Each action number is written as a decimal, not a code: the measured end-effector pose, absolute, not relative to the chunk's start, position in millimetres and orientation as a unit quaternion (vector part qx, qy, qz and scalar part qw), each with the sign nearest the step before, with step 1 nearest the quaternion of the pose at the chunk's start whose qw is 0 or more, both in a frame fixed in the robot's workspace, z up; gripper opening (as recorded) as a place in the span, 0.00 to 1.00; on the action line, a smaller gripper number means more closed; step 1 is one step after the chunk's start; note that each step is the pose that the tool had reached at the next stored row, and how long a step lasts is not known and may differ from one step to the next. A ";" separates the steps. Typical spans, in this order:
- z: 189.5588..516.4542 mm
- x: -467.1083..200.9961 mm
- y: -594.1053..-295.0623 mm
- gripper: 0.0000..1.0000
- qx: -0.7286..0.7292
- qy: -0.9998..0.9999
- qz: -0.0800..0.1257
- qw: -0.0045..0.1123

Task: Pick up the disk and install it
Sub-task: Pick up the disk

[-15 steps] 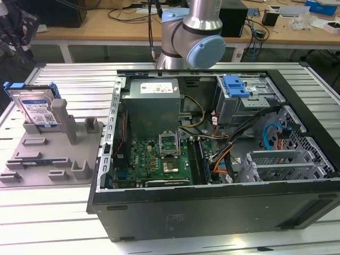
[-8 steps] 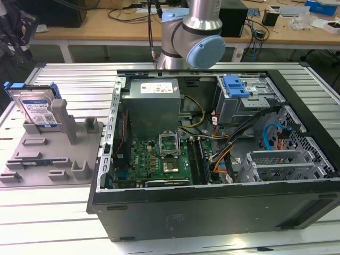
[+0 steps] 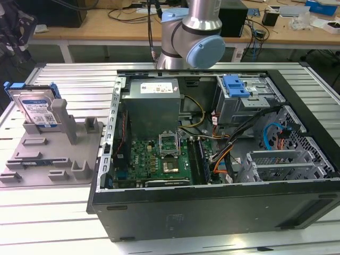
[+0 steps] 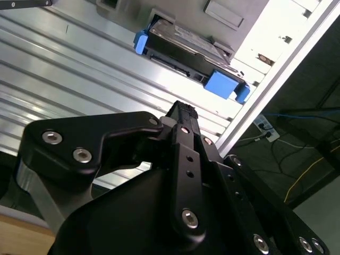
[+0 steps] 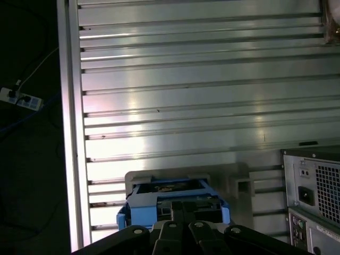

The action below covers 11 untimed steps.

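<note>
1. I see the disk (image 3: 38,109) standing on edge in a grey holder (image 3: 58,156) on the slatted counter (image 3: 48,223), at the exterior view's left.
2. It sits well apart from the open computer case (image 3: 212,202), whose drive bay carries a blue latch (image 3: 236,87).
3. In both wrist views the gripper (image 5: 178,208) (image 4: 183,109) hangs clear of the disk (image 5: 172,195) (image 4: 186,50), not touching it.
4. In the first wrist view the fingers look closed together, with nothing held between them.
5. The arm (image 3: 194,32) rises behind the case.
</note>
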State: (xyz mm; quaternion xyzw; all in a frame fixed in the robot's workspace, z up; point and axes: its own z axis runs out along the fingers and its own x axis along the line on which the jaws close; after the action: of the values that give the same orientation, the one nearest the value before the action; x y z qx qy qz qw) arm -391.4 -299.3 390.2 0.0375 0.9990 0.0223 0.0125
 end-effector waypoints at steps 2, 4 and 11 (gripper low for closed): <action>390.1 -392.3 -299.1 0.11 0.037 0.999 0.022 0.013; 390.0 -393.1 -299.0 0.11 0.037 0.999 0.022 0.012; 389.6 -395.6 -298.7 0.11 0.037 0.999 0.021 0.011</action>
State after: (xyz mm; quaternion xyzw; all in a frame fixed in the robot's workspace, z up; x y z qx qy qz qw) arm -395.6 -298.7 389.6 0.0371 0.9990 0.0209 0.0113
